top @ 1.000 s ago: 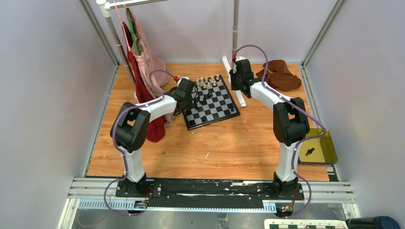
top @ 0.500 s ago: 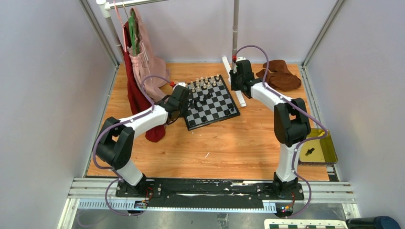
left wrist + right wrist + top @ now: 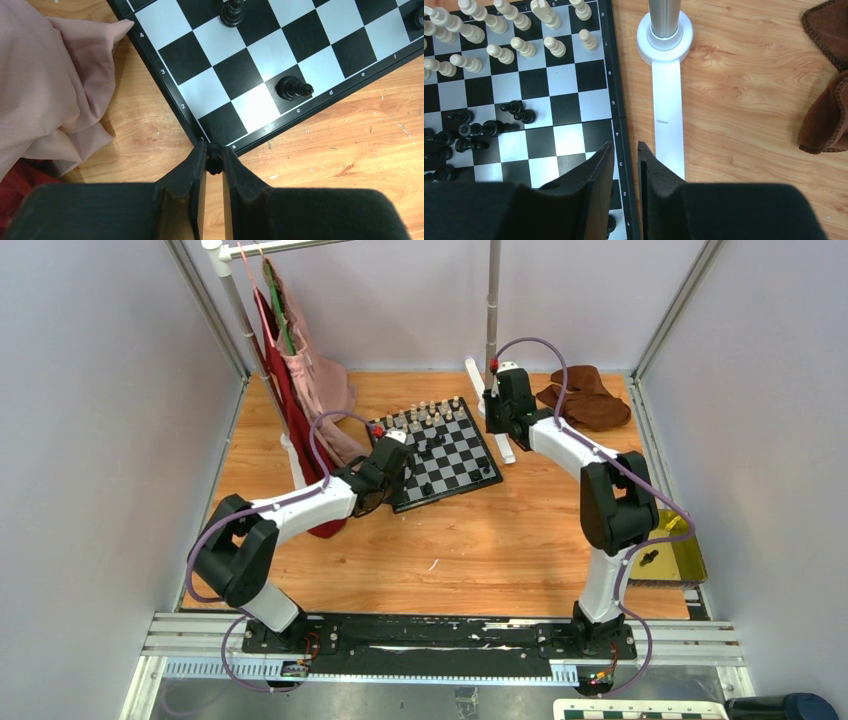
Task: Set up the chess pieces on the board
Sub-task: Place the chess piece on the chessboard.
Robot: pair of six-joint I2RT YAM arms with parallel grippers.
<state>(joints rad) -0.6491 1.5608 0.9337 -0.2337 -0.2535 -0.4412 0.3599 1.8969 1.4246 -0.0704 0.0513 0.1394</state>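
Currently the left fingers (image 3: pixel 201 157) are clamping a small black piece (image 3: pixel 214 161) between their tips, and only its rounded, glossy top is showing in the slit between them. That piece is hanging just off the near corner of the board (image 3: pixel 246 66), over the bare wood-grain tabletop (image 3: pixel 325 150), beside the corner where the border's numbers and letters begin.

The board is lying flat: a smooth square of black and white checks inside a thin black border printed with small pale characters. A second black piece (image 3: pixel 294 89) is sitting on a dark square by the letter c, and a third black piece (image 3: pixel 232 12) is sitting further in, near the top of the left wrist view. A soft, folded pink cloth (image 3: pixel 50 90) is resting against the board's left edge.

The right fingers (image 3: pixel 608 155) are standing slightly apart with nothing between them, hovering over the board's opposite border. Slender cream pieces (image 3: pixel 499 25) are standing in two rows at the far end, while the loose black pieces (image 3: pixel 474 132) are clustering mid-board, several apparently lying on their sides. Just beside that border a flat white pole base (image 3: pixel 665 37) is carrying a metal tube, and a fuzzy brown cloth (image 3: pixel 829 75) is lying farther right.
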